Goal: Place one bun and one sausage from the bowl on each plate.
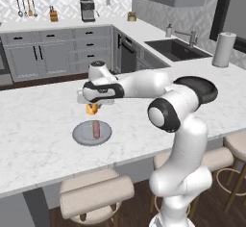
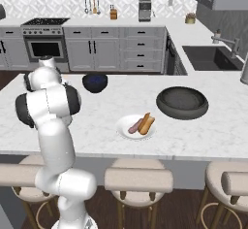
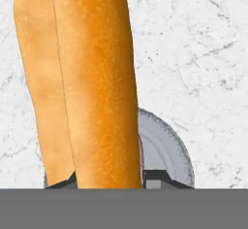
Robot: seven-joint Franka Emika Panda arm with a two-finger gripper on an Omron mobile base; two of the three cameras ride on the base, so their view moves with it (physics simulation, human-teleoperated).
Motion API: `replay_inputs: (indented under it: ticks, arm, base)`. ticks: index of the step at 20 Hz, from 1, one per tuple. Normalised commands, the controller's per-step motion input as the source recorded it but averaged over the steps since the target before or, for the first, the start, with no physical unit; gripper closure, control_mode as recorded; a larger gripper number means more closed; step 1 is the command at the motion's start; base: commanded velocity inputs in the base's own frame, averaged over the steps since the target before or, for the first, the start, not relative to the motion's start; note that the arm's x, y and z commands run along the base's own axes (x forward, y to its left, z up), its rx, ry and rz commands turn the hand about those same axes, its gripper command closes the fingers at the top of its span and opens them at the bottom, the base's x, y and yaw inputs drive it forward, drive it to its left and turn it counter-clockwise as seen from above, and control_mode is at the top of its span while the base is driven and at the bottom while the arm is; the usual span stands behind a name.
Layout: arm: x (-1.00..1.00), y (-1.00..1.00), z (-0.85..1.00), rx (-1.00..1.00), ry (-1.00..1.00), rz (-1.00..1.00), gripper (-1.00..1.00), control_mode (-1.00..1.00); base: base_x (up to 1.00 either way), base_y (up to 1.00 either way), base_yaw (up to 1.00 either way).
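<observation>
- bun [image 3: 92,77]: orange-tan, paler strip along one side
- sausage [image 1: 96,129]: pinkish-brown, on matte grey plate [image 1: 81,134]
- second plate [image 2: 123,130]: white
- bowl [image 2: 182,102]: dark grey-black
- smaller bowl [image 2: 95,82]: glossy dark blue
- surface [image 1: 43,120]: white marble, grey veining

Table [image 1: 43,110]: white marble look, grey-veined, smooth; held bun [image 3: 92,77]: orange-tan crust, matt, faintly mottled; grey plate [image 1: 81,135]: matt; wide bowl [image 2: 182,103]: dark, matt; blue bowl [image 2: 95,82]: glossy.

Two plates on your tabletop [image 1: 43,120]

Your claw [image 1: 92,107] holds a bun [image 1: 91,108] above one plate [image 1: 81,135] bearing a sausage [image 1: 96,129]; the other plate [image 2: 123,130], left of the bowl [image 2: 182,103], carries both.
</observation>
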Motion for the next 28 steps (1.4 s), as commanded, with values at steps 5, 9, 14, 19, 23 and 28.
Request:
replay_inputs:
  ticks: [5, 9, 14, 19, 23, 28]
  arm:
    - [-0.56, 0.26, -0.69, 0.00, 0.17, 0.16, 1.00, -1.00]
    - [-0.56, 0.00, -0.22, 0.00, 0.02, 0.05, 1.00, -1.00]
    - [-0.18, 0.00, -0.53, -0.04, 0.14, 0.00, 1.00, -1.00]
    - [0.10, 0.07, -0.40, -0.06, 0.10, 0.00, -1.00, -1.00]
    - [-0.01, 0.00, 0.01, 0.00, 0.00, 0.00, -1.00, -1.00]
    - [-0.31, -0.10, 0.26, 0.01, -0.07, 0.00, -1.00, -1.00]
  base:
    - [0.00, 0.00, 0.00]
    - [0.00, 0.00, 0.00]
    - [0.00, 0.00, 0.00]
    - [0.00, 0.00, 0.00]
    - [0.00, 0.00, 0.00]
    - [0.00, 0.00, 0.00]
